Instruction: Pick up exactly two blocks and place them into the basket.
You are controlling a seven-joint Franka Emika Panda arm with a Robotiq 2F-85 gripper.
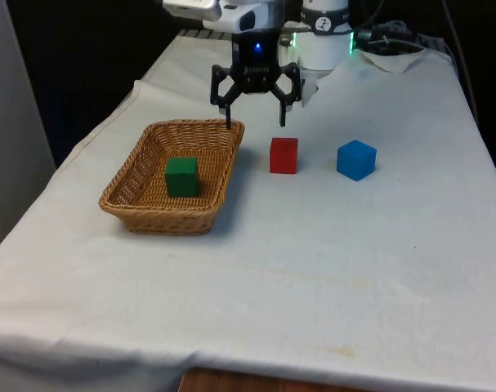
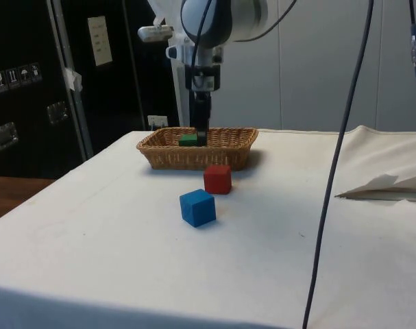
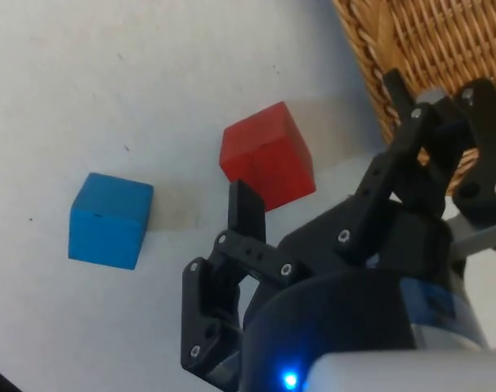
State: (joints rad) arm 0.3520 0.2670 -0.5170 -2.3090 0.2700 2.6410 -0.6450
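At the front view's left, a woven basket (image 1: 172,181) is seen on the white-clothed desk (image 1: 313,261), and a green block (image 1: 182,176) is held inside it, resting on its floor. Above the basket's far corner, the end effector (image 1: 255,124) is seen raised off the desk, its fingers spread apart with nothing between them; one fingertip (image 1: 228,124) is placed over the basket's far rim, the other toward the red block. The red block (image 1: 283,155) is set on the cloth just beside the basket, on the side toward the front view's right, apart from the wicker. Farther to the front view's right, a blue block (image 1: 356,159) is found near the red one, not touching it. In the side view, the end effector (image 2: 201,140) is seen over the basket (image 2: 198,147), with the red block (image 2: 217,179) and blue block (image 2: 197,208) on the cloth in front.
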